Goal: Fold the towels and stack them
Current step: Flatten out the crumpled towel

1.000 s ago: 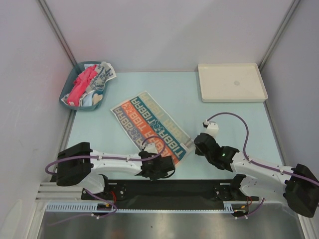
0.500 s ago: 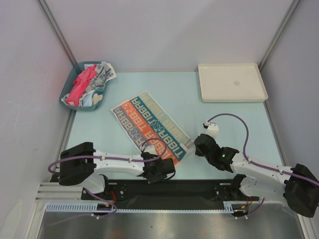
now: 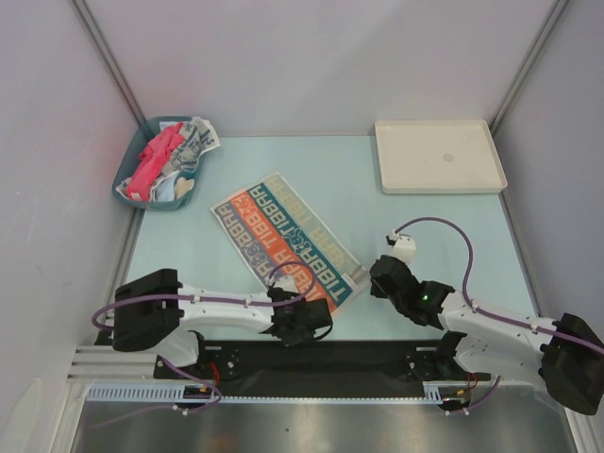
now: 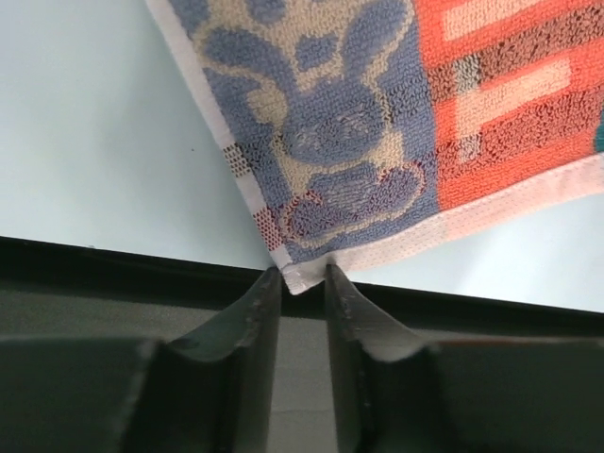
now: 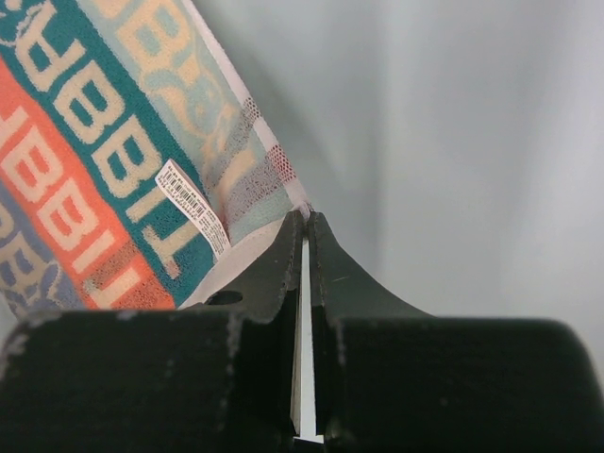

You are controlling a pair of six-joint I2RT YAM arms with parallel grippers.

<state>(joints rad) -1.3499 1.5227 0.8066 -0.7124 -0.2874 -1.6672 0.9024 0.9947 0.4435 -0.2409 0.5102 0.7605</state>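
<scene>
Teal, orange and cream stripes of big letters mark the lettered towel (image 3: 288, 247), which from the top camera lies spread flat and slanted on the table (image 3: 425, 236). Beyond that towel's far left corner, and apart from it, stands a bin (image 3: 129, 176) holding the other cloths in a heap: a red-pink towel (image 3: 156, 156), a patterned towel (image 3: 196, 142) in blue and white hanging over the rim, and a pale blue towel (image 3: 170, 189) at the near end. A tray (image 3: 439, 189) sits well apart from the lettered towel, toward the far right. The left gripper (image 3: 300, 307) is at the lettered towel's nearest corner, and the right gripper (image 3: 370, 277) is at its right-hand corner.

From the left wrist camera, the lettered towel's corner shows a blue rabbit-like figure beside an orange band, edged with a white hem. The two dark fingers (image 4: 255, 321) stand a little apart with a plain gap between them. The very tip of the corner sits in that gap, lying flat and unbunched.

From the right wrist camera, the fingers (image 5: 274, 274) are pressed together, leaving only a thin slit. Their tips touch the lettered towel's hem at its corner. Whether any cloth is caught between them cannot be told. A small white label (image 5: 193, 208) with a barcode lies on the towel just beside the tips.
</scene>
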